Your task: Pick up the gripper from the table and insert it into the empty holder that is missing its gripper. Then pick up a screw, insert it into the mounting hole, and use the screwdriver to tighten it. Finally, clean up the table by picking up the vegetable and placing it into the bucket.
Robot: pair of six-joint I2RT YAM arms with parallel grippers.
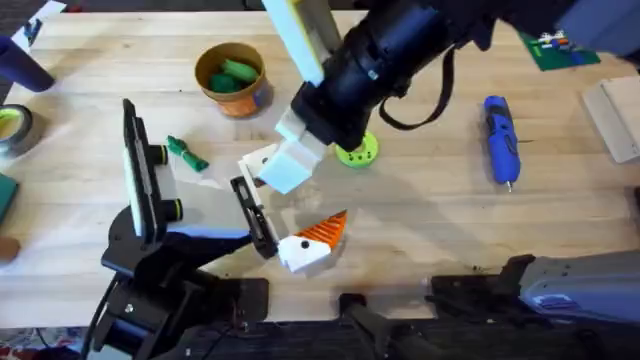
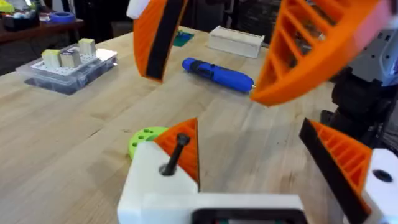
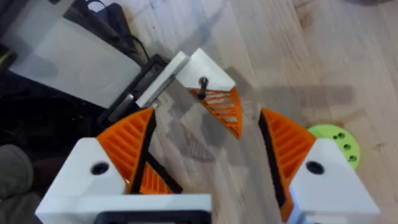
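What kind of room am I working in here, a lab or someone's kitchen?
Most likely a workshop or robotics lab bench: a wooden tabletop carrying a blue electric screwdriver, a clear box of small parts, and a black fixture.

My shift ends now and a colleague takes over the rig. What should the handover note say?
Right gripper: open, empty, hovering over the gripper.
Left arm: above the middle of the table; its gripper's state can't be told.
The gripper sits against the holder, with a screw standing proud in it.
The screwdriver lies on the table to the right. The vegetable lies on the table, outside the bucket.
Done: gripper placed, screw inserted.
Left: tighten the screw, put the vegetable in the bucket.
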